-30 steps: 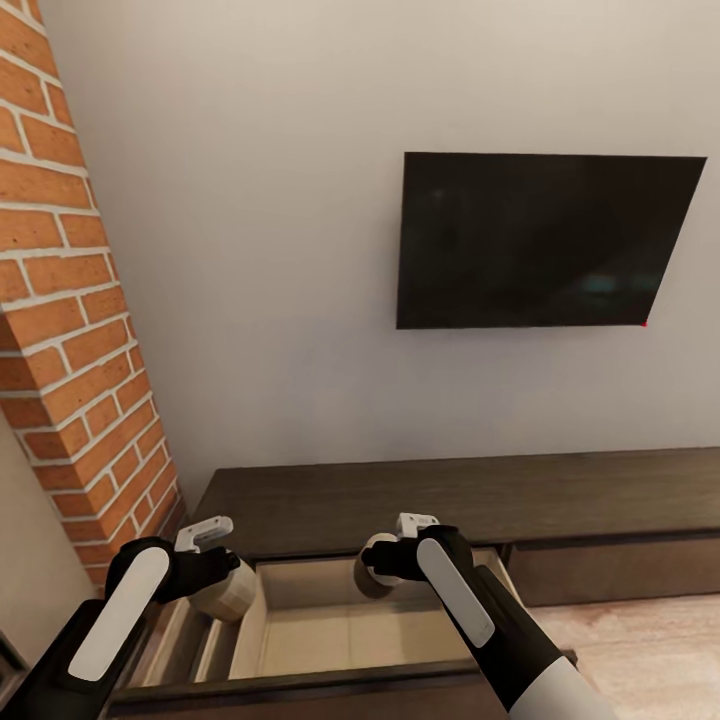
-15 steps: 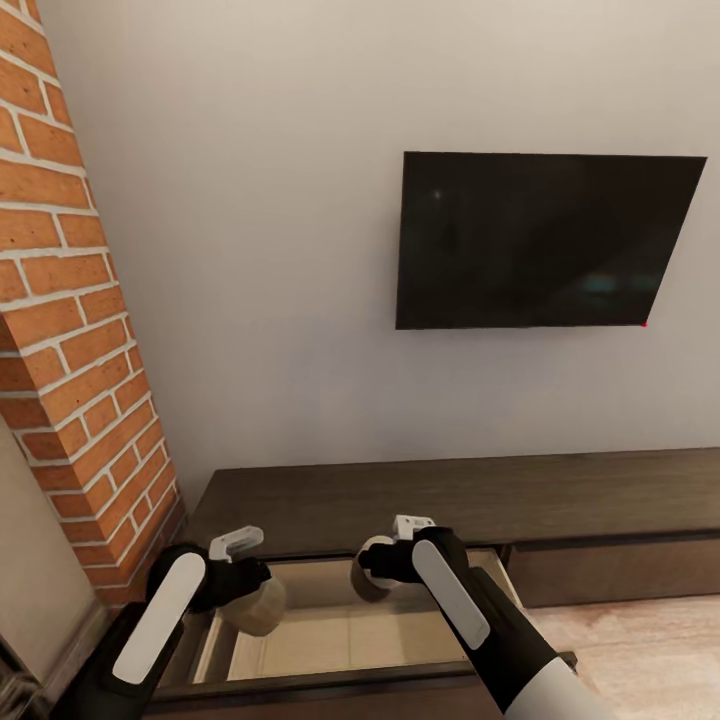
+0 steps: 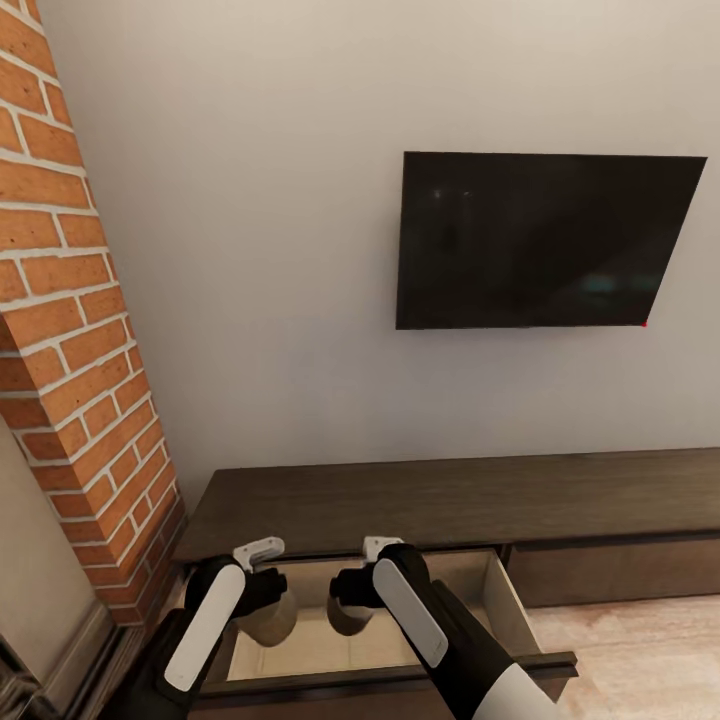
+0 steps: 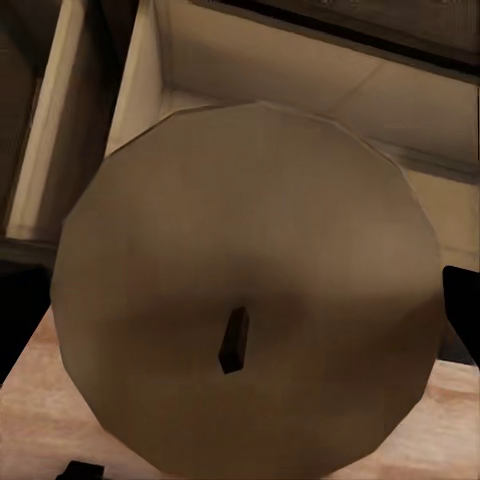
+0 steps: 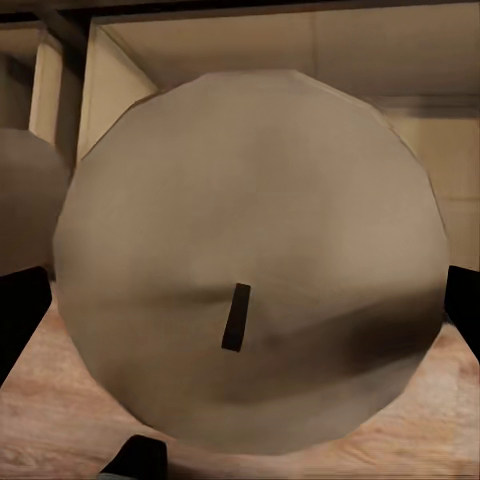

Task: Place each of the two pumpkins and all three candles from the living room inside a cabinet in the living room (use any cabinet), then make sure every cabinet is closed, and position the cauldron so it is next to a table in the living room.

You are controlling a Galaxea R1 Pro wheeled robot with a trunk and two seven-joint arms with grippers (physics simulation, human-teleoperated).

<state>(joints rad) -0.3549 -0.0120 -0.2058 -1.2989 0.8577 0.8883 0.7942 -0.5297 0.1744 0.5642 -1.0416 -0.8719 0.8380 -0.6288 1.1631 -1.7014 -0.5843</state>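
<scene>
Each hand grips a pale, round candle over the pulled-out drawer (image 3: 500,590) of the long dark-brown cabinet (image 3: 450,500). The left hand (image 3: 262,585) holds the left candle (image 4: 245,300), wick facing the wrist camera, and the right hand (image 3: 355,585) holds the right candle (image 5: 250,260), just beside the first. To do this well, I judge each candle should be lowered clear of the drawer's front edge and side walls, set flat on the light floor inside with a gap between them, and only then released, one hand at a time.
</scene>
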